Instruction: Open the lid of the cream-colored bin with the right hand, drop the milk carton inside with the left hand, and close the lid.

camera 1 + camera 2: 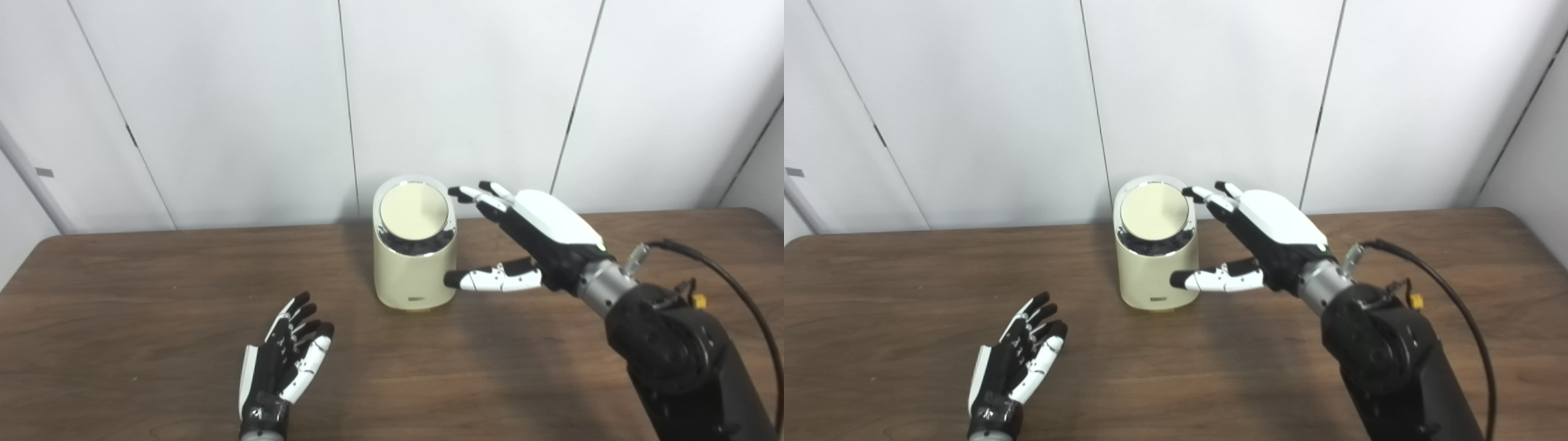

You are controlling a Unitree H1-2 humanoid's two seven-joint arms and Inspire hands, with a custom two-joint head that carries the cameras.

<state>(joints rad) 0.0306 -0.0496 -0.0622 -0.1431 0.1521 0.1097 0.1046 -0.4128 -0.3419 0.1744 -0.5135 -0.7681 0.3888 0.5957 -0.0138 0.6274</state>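
From the left eye, the cream-colored bin (415, 245) stood at the back of the wooden table (153, 294), its round lid (414, 211) tilted. My right hand (539, 236) hovered just beside it — fingers spread, grasping nothing.

From the right eye, my left hand (1020, 355) lay released, palm inward, well apart from the bin.

Both cameras sit side by side at head height, looking down toward twelve o'clock across the brown table (122, 294) to the white wall (245, 92). Both share the bin (1155, 245) near centre and both hands, seen close.
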